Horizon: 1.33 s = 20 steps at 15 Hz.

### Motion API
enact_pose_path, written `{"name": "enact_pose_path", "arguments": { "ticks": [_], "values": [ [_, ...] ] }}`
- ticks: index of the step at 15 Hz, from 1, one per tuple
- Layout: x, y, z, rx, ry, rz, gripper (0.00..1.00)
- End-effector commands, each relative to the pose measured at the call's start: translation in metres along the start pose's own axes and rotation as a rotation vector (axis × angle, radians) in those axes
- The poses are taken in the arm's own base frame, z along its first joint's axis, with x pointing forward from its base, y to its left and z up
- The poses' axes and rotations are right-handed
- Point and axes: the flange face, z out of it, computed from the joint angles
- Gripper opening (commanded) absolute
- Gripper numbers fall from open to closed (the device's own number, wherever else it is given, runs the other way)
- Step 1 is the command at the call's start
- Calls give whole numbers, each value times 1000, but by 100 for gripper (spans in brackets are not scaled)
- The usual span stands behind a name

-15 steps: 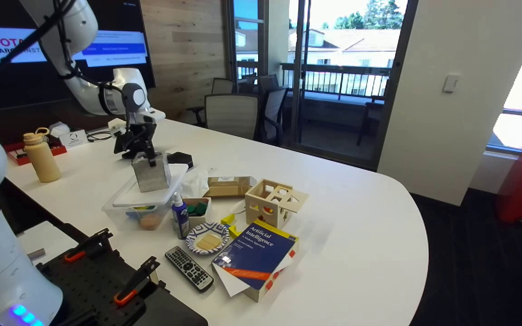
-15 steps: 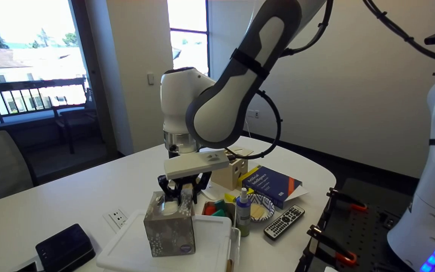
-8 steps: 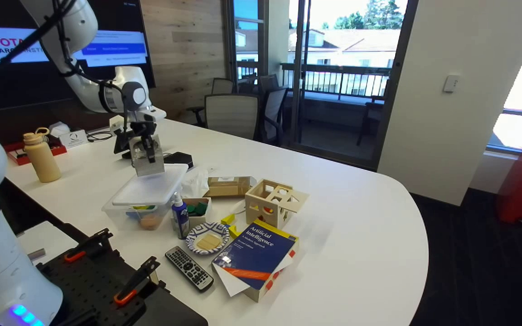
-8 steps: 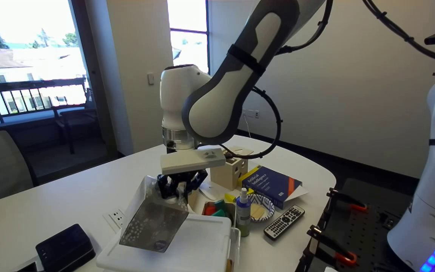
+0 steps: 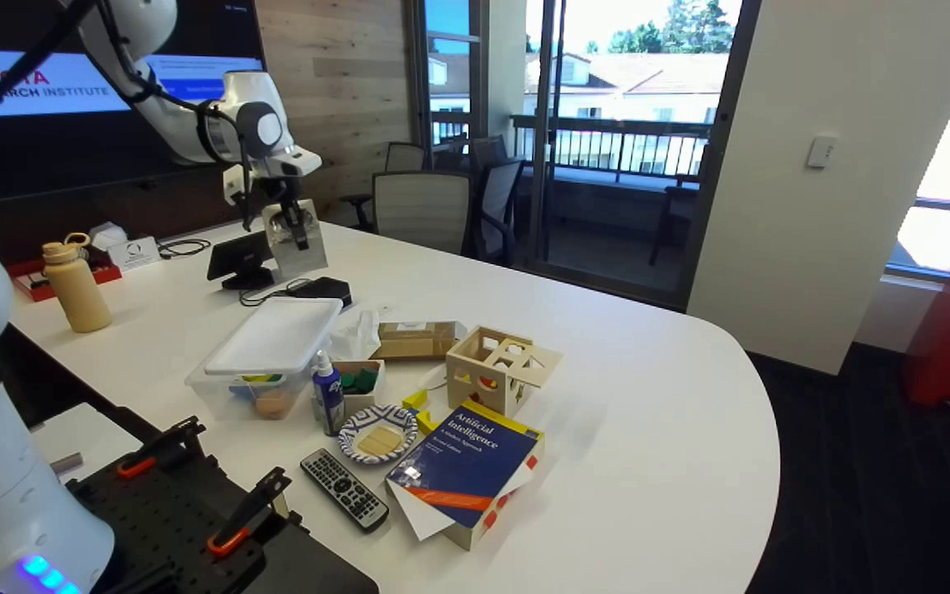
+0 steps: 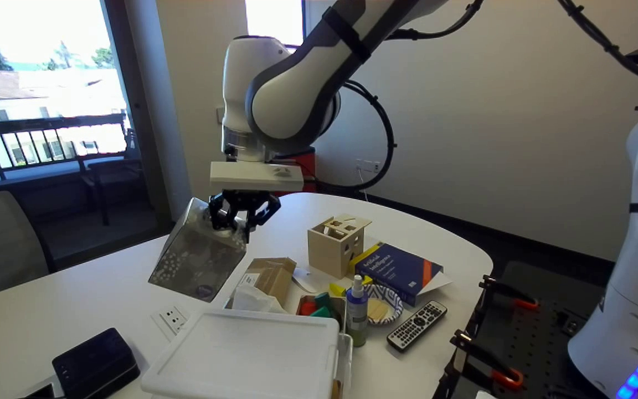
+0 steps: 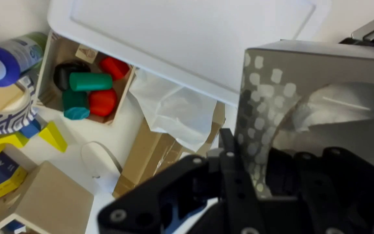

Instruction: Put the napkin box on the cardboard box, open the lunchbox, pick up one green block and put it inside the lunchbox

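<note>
Napkin box (image 6: 200, 257) is held tilted, clear of desk (image 5: 648, 429), one wall pinched btwn jaws; cardboard box (image 6: 274, 277) is seen nr lidded lunchbox (image 6: 247, 349), green block (image 7: 91, 81) in tray (image 7: 58, 52).

Blue textbook (image 5: 468, 456) near patterned bowl (image 5: 349, 430), remote control (image 5: 345, 488), spray bottle (image 5: 329, 396), wooden shape sorter (image 6: 323, 252), tan flask (image 5: 81, 293)

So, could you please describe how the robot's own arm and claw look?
The arm is white and rounded, edged in dark grey. Black cables loop beside it, and a black strap wraps it. A silvery band circles it above the claw, which is black and jointed, with metal screws. Blue lights glow on the white base.
</note>
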Motion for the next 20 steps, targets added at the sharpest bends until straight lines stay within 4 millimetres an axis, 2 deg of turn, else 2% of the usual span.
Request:
{"name": "enact_pose_path", "arguments": {
  "ticks": [1, 5, 8, 14, 20],
  "values": [
    [49, 5, -15, -52, 64, 75, 1],
    [97, 22, -9, -163, 126, 140, 1],
    [121, 32, 11, -235, 134, 173, 1],
    [160, 46, 60, -317, 113, 232, 1],
    [187, 56, 98, -379, 78, 275, 1]
  ]
}}
